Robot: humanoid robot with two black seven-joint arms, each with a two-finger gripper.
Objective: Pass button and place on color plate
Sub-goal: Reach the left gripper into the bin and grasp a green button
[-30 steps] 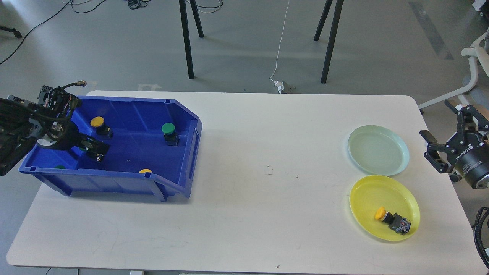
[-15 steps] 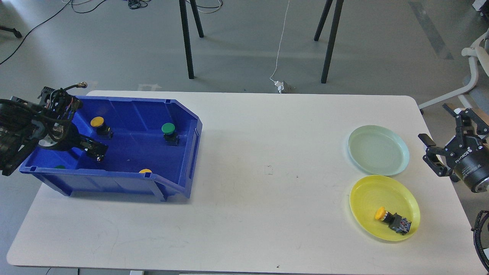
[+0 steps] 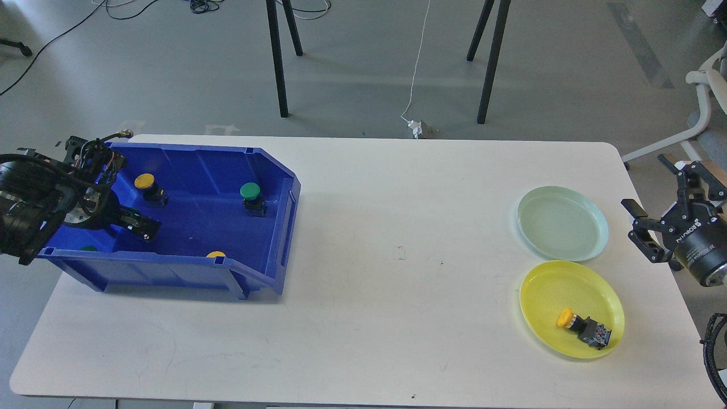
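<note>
A blue bin [image 3: 267, 170] stands at the table's left. In it are a yellow button [image 3: 144, 182], a green button [image 3: 250, 191], and a yellow button [image 3: 216, 254] and a green button [image 3: 88, 248] half hidden behind the front wall. My left gripper [image 3: 143, 227] reaches down inside the bin's left part; its dark fingers cannot be told apart. My right gripper [image 3: 642, 228] is open and empty, just off the table's right edge beside the pale green plate [image 3: 562, 223]. The yellow plate [image 3: 545, 284] holds a yellow button [image 3: 568, 318] lying on its side.
A white table [image 3: 397, 284] carries everything. Black stand legs [image 3: 276, 57] and a white cable [image 3: 417, 68] are on the floor behind it. A white chair [image 3: 704, 102] stands at the far right.
My left gripper has sunk a little lower and toward the front inside the bin. My right gripper shifted slightly down, then held still.
</note>
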